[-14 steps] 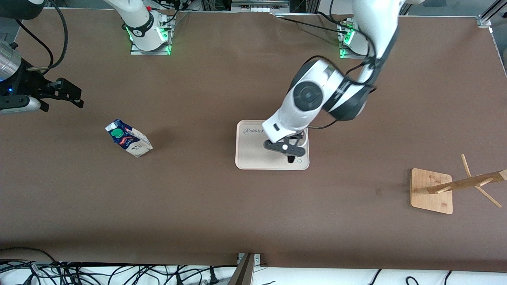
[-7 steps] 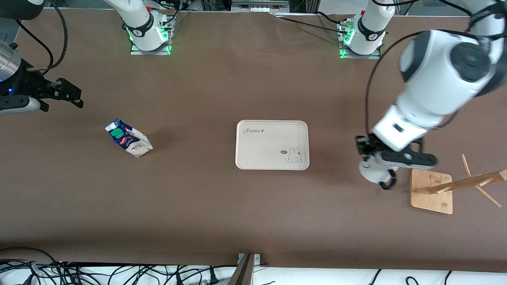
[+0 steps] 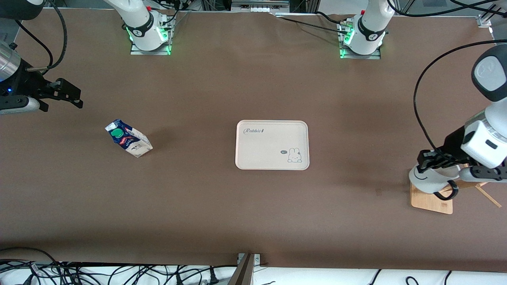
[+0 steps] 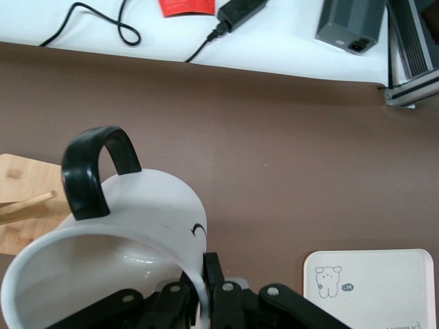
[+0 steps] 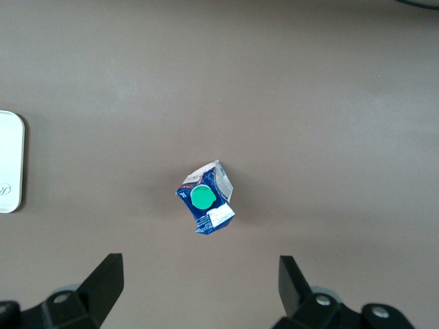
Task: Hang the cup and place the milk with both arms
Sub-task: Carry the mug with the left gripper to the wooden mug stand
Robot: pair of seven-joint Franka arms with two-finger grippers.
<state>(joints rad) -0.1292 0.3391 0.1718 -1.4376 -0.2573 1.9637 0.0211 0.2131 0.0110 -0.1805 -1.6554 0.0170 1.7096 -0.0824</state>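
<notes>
My left gripper (image 3: pixel 431 160) is shut on the rim of the white cup (image 3: pixel 427 179) and holds it on its side in the air over the wooden rack's base (image 3: pixel 431 202). The cup's black handle (image 3: pixel 446 192) points toward the rack's post. In the left wrist view the fingers (image 4: pixel 218 271) pinch the cup's wall (image 4: pixel 137 212), handle (image 4: pixel 92 168) up. The blue and white milk carton (image 3: pixel 128 138) with its green cap stands on the table toward the right arm's end. My right gripper (image 3: pixel 73 97) is open and empty in the air beside it; the carton (image 5: pixel 207 199) shows between its jaws (image 5: pixel 199 274).
A cream tray (image 3: pixel 257 150) with a rabbit drawing lies at the table's middle, nothing on it; it also shows in the left wrist view (image 4: pixel 374 301) and the right wrist view (image 5: pixel 10 164). The rack's pegs (image 3: pixel 486 194) stick out near the table's edge. Cables lie along the front edge.
My left arm has lifted the cup off the tray and carried it toward the left arm's end, to over the rack's base. The right arm and the carton have not moved.
</notes>
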